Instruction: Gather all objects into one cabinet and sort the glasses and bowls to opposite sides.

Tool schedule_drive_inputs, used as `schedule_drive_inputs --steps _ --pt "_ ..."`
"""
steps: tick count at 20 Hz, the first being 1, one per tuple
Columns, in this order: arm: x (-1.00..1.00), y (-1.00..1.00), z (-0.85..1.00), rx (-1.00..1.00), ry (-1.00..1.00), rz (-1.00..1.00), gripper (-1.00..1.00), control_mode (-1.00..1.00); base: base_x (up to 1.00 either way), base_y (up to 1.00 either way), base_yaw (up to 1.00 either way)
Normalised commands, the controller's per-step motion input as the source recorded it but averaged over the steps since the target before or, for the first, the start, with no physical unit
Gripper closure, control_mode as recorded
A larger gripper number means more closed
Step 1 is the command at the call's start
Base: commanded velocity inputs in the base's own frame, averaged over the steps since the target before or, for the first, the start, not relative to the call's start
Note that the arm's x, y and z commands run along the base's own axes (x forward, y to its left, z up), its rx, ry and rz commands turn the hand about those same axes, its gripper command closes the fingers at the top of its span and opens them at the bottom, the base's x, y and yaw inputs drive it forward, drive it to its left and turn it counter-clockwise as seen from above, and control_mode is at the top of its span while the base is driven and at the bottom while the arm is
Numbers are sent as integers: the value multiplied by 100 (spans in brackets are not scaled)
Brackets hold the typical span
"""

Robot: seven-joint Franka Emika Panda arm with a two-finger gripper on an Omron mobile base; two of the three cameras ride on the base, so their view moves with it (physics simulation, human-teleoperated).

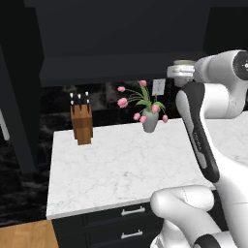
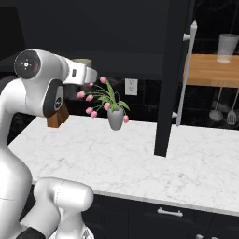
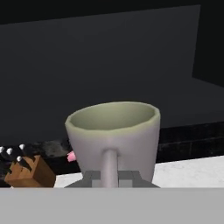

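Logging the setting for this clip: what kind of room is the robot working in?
A kitchen, apparently a rendered one: a white marble counter over black drawers, a wooden knife block, and utensils hanging under a wooden shelf.

A white marbled worktop is seen above black drawers with short silver handles. On it a wooden knife block is stood near the back left, and a grey vase of pink tulips is stood further right by the back edge.
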Motion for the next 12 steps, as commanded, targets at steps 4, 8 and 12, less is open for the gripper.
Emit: schedule_drive_inputs --steps 4,8,12 --pt "-23 27 -3 1 0 0 100 -100 0 0 0" --pt "-31 44 -3 0 0 0 100 -100 0 0 0" --pt "-34 58 -20 0 -5 0 100 -100 0 0 0"
